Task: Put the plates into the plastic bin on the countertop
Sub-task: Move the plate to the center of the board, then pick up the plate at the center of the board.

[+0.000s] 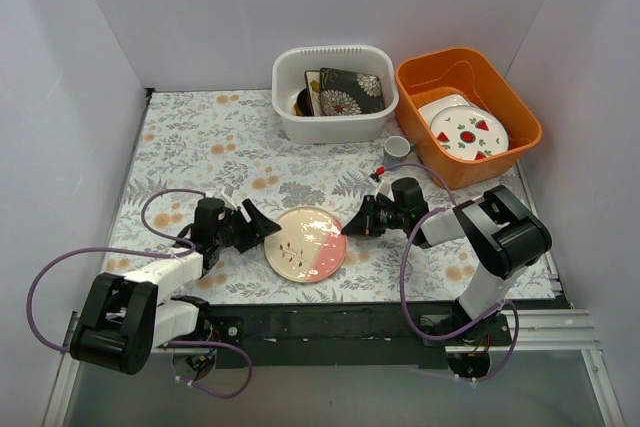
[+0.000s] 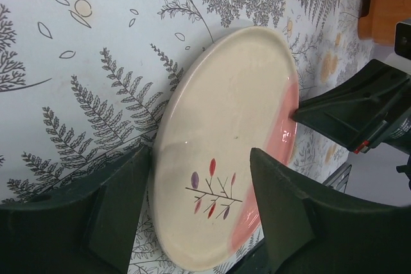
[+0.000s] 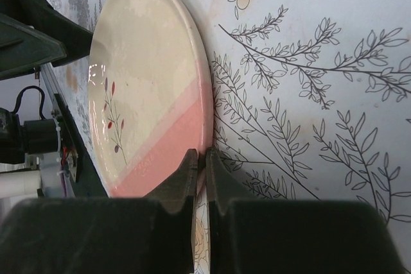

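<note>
- The pink plate (image 1: 305, 242) lies on the tabletop (image 1: 200, 137) near the front edge, between the two arms and well apart from the plastic bin (image 1: 335, 125) at the back.
- The right end effector (image 3: 200, 158) is pinched almost closed on the plate's pink rim, with only the rim's thickness between its tips.
- The left end effector (image 1: 268, 230) stands partly open at the plate's opposite, cream edge. In the left wrist view its fingers (image 2: 115, 216) sit either side of that rim and grip nothing.
- Bare patterned tabletop runs between the plate and the bin. A small cup (image 1: 397, 146) stands just beside the bin's right front corner, near the orange tub (image 1: 520, 117).
- White walls (image 1: 60, 97) close in the left, back and right sides, and the bin and tub sit close to the back one.
- Inside the bin, a black flowered square plate (image 1: 352, 90) leans over a cream square plate (image 1: 313, 87). What lies beneath them is too dark to make out.
- White plates with fruit marks (image 1: 465, 132) lie in the orange tub, partly overlapping.
- Whether the pink plate's gripped edge is off the surface cannot be told.
- Purple cables (image 1: 60, 267) loop beside both arms.
</note>
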Controlling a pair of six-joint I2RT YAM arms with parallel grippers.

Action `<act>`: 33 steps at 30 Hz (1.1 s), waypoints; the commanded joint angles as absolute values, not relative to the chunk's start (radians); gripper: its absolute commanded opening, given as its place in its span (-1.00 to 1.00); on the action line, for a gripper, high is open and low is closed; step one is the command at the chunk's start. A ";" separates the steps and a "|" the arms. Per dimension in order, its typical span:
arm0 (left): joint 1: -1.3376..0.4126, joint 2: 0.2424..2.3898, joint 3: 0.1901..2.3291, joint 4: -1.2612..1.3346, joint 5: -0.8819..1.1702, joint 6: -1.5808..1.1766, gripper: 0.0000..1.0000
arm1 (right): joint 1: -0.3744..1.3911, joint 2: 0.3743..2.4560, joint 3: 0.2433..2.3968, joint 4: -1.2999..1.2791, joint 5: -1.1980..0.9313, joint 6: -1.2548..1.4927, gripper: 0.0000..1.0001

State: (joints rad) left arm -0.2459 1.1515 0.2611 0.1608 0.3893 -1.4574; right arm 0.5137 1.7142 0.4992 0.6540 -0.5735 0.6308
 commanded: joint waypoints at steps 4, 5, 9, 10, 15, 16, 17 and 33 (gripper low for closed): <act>-0.253 1.160 0.129 0.087 0.446 -1.508 0.29 | 0.525 1.713 0.459 0.534 -0.549 0.601 -0.97; -0.252 1.149 0.112 0.089 0.457 -1.517 0.29 | 0.523 1.710 0.457 0.531 -0.548 0.601 -0.97; -0.255 1.065 0.075 0.080 0.457 -1.560 0.29 | 0.512 1.698 0.459 0.514 -0.538 0.591 -0.97; -0.255 1.049 0.066 0.080 0.453 -1.566 0.29 | 0.502 1.691 0.460 0.509 -0.537 0.588 -0.97; -0.258 1.017 0.057 0.072 0.431 -1.572 0.28 | 0.463 1.666 0.477 0.463 -0.534 0.563 -0.97; -0.258 1.028 0.058 0.072 0.430 -1.571 0.28 | 0.454 1.655 0.483 0.453 -0.529 0.551 -0.97; -0.259 1.032 0.060 0.075 0.433 -1.568 0.28 | 0.448 1.652 0.489 0.431 -0.525 0.545 -0.97; -0.347 1.209 0.117 0.158 0.517 -1.511 0.22 | 0.365 1.628 0.497 0.393 -0.522 0.509 -0.97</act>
State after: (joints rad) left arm -0.3050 1.1107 0.1413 0.2756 0.5163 -1.5726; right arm 0.3794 1.6218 0.4961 0.4614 -0.5838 0.5507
